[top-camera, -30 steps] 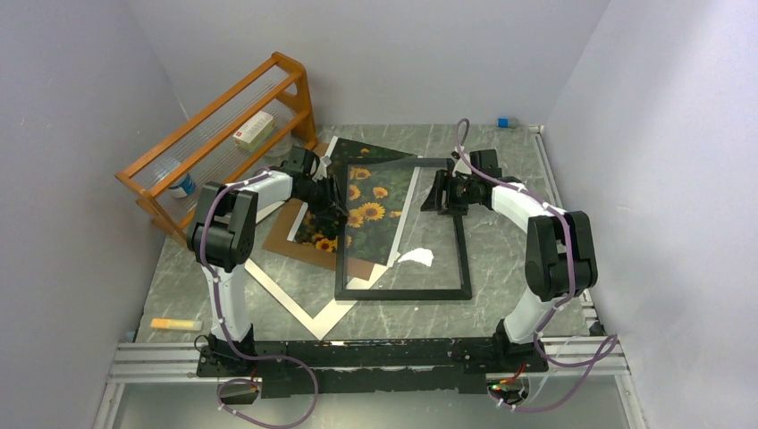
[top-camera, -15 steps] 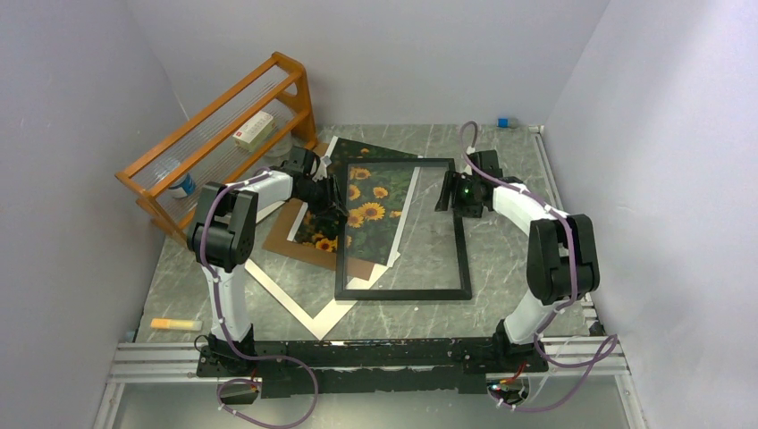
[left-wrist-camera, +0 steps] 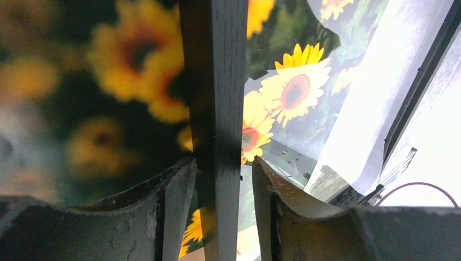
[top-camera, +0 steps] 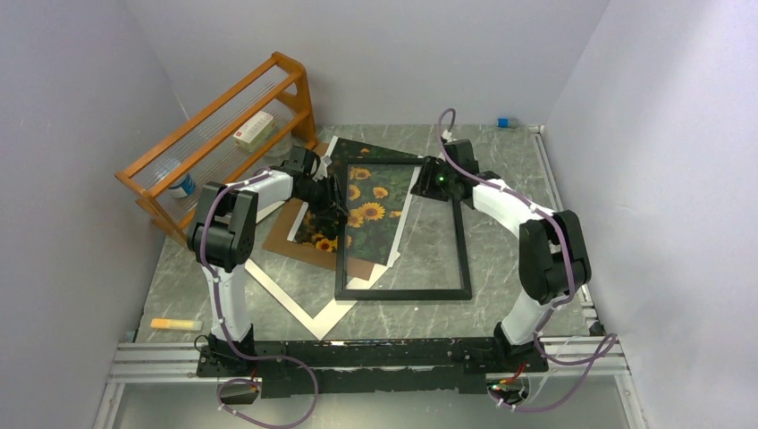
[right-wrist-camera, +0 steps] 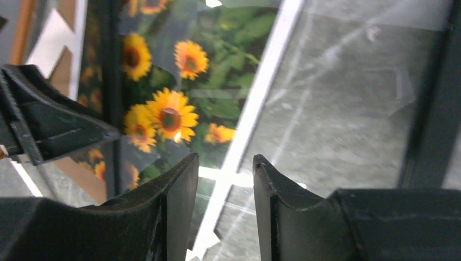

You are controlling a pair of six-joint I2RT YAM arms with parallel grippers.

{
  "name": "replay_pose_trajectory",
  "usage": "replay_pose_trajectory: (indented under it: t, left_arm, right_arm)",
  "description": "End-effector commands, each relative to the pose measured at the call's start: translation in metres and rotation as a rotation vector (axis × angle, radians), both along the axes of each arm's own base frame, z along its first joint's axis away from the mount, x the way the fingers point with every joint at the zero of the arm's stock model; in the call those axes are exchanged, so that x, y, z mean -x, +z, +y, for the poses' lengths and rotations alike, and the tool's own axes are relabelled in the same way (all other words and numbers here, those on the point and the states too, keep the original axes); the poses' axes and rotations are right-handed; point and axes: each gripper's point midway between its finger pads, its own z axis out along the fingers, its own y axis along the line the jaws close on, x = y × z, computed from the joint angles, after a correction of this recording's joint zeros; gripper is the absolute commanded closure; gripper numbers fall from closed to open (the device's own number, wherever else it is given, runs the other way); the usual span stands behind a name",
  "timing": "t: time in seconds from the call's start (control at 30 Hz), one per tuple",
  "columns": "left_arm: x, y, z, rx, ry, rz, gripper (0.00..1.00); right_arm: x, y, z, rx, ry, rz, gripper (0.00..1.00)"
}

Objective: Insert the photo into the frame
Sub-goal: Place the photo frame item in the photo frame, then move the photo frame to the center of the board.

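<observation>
This looks like a robotics lab cell, though little beyond it shows: plain pale walls (top-camera: 375,54) box in a marble-patterned table (top-camera: 509,259), and a cabled left arm (top-camera: 223,228) and right arm (top-camera: 554,250) stand bolted to an aluminium rail (top-camera: 161,357) along its near edge.

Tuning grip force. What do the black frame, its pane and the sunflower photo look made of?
frame: looks like wood painted matt black; open grain shows along the bar.
pane: clear and glossy, could be glass or acrylic; it throws reflections and the table shows through.
photo: looks like thin printed paper lying flat; finish unclear.
</observation>
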Motion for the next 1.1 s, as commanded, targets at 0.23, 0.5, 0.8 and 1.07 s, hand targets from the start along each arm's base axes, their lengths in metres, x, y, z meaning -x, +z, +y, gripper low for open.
replay_pose_trajectory:
  t: [0.23,0.5,0.8,1.07]
  left_arm:
    - [0.036,-0.033,0.015,-0.083,-0.032,0.133,0.40]
    - [0.037,-0.028,0.013,-0.064,-0.039,0.133,0.41]
    - [0.037,-0.031,0.015,-0.073,-0.029,0.136,0.43]
    - [0.039,-0.034,0.016,-0.073,-0.022,0.143,0.43]
  right_arm:
    - [-0.003,0.008,-0.015,0.060,-0.145,-0.008,0.54]
    - [0.085,-0.013,-0.043,0.121,-0.157,0.175,0.51]
    - [0.164,-0.040,-0.054,0.117,-0.170,0.401,0.53]
    - [0.186,-0.062,-0.057,0.156,-0.155,0.525,0.55]
